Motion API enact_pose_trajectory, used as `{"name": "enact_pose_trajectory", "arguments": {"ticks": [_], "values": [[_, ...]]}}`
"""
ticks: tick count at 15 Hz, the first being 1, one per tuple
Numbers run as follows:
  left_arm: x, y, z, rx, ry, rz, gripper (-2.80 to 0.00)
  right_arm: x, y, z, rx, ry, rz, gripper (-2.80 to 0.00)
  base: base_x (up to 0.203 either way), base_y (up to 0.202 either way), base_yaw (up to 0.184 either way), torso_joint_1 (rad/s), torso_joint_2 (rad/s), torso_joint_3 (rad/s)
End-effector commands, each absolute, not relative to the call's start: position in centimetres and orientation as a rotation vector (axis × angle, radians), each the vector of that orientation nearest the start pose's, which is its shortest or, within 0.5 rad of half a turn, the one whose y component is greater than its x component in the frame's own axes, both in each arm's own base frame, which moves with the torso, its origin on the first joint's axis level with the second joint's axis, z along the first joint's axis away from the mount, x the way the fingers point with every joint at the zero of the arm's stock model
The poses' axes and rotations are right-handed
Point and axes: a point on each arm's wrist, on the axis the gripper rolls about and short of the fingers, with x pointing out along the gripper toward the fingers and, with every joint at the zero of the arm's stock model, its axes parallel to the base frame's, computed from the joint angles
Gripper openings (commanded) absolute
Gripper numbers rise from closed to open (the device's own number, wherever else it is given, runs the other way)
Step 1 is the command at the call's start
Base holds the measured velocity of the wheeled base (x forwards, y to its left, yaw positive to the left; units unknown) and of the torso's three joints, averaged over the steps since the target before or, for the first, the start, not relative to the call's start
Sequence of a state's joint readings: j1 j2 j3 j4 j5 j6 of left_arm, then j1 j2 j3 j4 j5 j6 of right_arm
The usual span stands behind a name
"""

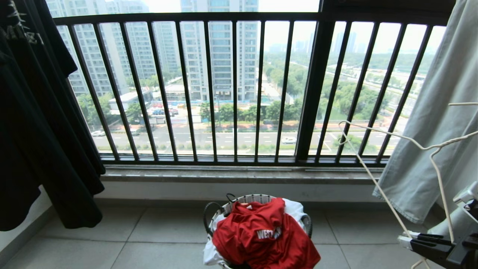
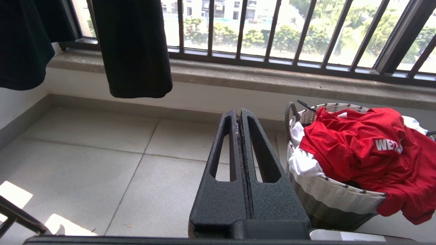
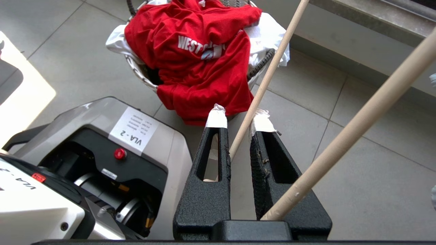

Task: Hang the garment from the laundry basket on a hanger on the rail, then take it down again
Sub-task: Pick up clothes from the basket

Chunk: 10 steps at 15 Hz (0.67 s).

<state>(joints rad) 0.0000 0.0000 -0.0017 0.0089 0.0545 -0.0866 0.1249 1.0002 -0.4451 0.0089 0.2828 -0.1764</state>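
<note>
The red garment with white "WEST" lettering lies crumpled over the laundry basket on the floor below the window. My right gripper is low at the right, shut on the thin white wire hanger, which rises up and left from it. In the right wrist view one hanger wire runs between the taped fingers of the right gripper, with the garment and basket beyond. My left gripper is shut and empty, left of the basket and garment. The rail is out of view.
A black T-shirt hangs at the left and pale grey-green trousers at the right. The dark barred balcony railing and a stone sill stand behind the basket. My own base is near the basket.
</note>
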Motion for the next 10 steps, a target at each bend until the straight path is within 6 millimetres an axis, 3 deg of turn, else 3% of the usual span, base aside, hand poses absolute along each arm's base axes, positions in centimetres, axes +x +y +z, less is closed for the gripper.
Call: {"name": "enact_pose_trajectory", "arguments": {"ticks": [1,10], "values": [[-2.3,0.1,7.5,-0.087,0.005,0.056,-2.8,11.1,2.0,16.8,-0.122,0.538,0.446,-2.8,0.0,0.0,0.0,0.0,0.0,0.0],[-2.3,0.1,7.6,-0.075,0.007,0.056,-2.8,11.8,2.1,15.8,-0.074,0.615,0.439,-2.8,0.0,0.0,0.0,0.0,0.0,0.0]]}}
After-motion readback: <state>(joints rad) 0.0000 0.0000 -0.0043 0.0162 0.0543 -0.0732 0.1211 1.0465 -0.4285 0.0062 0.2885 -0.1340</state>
